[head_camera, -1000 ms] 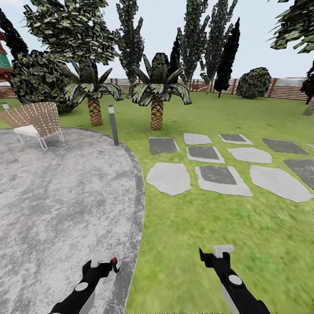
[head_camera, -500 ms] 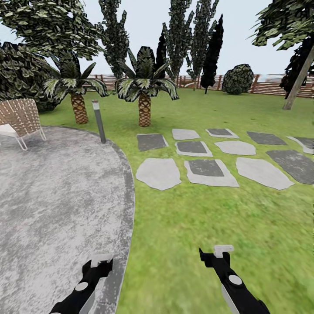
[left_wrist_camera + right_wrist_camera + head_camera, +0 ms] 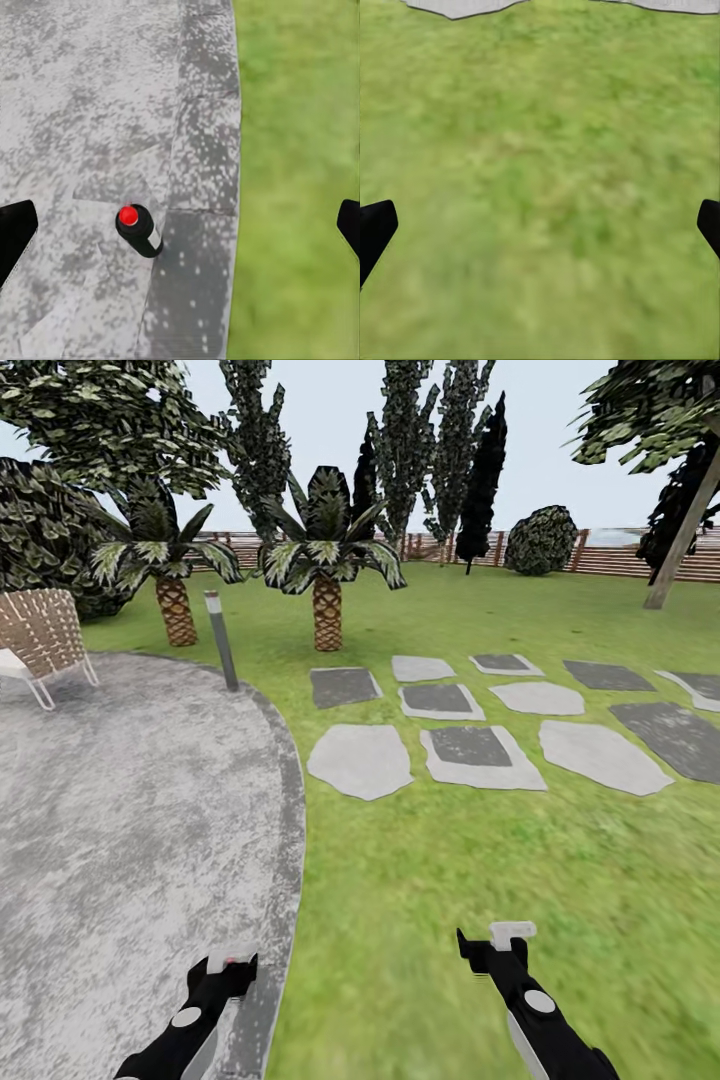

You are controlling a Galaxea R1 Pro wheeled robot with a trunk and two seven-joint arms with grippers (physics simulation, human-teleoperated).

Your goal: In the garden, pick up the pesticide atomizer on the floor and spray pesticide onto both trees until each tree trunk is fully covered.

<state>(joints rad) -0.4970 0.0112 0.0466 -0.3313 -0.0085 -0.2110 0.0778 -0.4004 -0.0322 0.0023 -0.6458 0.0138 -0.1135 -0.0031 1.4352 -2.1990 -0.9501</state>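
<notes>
left gripper (image 3: pixel 180 225) apart | right gripper (image 3: pixel 540 225) apart | red-capped black bottle (image 3: pixel 139 231), label unreadable

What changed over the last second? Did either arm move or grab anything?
Only the view shifted: the camera swung right, so the palms, chair and stepping stones slid left in the picture, and a leaning tree trunk came into sight. The left gripper and right gripper kept their pose, open and empty.
</notes>
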